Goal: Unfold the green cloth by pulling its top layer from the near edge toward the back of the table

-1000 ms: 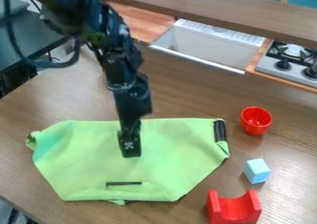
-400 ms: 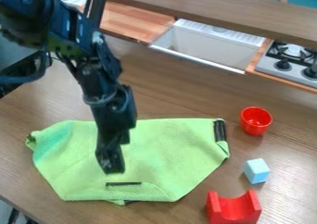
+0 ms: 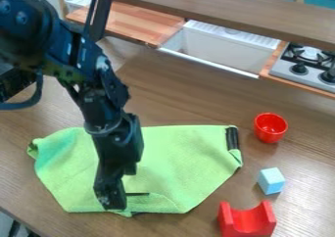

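**Green cloth (image 3: 177, 157) lies under the claw (image 3: 111, 199)**

The brown wooden surface (image 3: 190, 104) carries the cloth; beyond it are a white sink (image 3: 219, 50) and a stove (image 3: 304, 69). The cloth looks light, soft and limp; its rumpled near edge seems the best hold. The claw is at that edge, spread or closed I cannot tell. Right of the cloth sit a red cradle-shaped block (image 3: 247, 225), a red cup (image 3: 271, 128) and a light-blue cube (image 3: 271, 180).
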`<state>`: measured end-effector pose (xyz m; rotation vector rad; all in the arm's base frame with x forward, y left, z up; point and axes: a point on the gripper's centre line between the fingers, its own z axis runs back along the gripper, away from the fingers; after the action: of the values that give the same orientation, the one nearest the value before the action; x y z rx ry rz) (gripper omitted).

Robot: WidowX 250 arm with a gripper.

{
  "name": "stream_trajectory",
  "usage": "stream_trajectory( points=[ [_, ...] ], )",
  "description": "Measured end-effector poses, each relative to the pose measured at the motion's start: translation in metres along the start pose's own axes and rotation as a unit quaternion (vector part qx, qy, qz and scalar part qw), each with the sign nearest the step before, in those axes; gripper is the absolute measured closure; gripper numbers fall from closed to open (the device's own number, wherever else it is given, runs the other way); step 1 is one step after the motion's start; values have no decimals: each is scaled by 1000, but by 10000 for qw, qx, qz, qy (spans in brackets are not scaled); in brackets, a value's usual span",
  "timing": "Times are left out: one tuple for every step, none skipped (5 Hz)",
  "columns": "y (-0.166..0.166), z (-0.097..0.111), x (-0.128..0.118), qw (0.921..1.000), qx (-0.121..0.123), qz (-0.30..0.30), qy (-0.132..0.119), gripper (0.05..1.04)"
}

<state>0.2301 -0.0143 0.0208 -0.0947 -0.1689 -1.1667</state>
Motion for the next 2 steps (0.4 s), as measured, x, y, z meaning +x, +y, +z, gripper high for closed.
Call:
stream_trajectory(
  points=[
    [-1,-1,5,10000,31,-95,-4,83],
    [-3,-9,9,9999,-20,-115,48,83]
  ],
)
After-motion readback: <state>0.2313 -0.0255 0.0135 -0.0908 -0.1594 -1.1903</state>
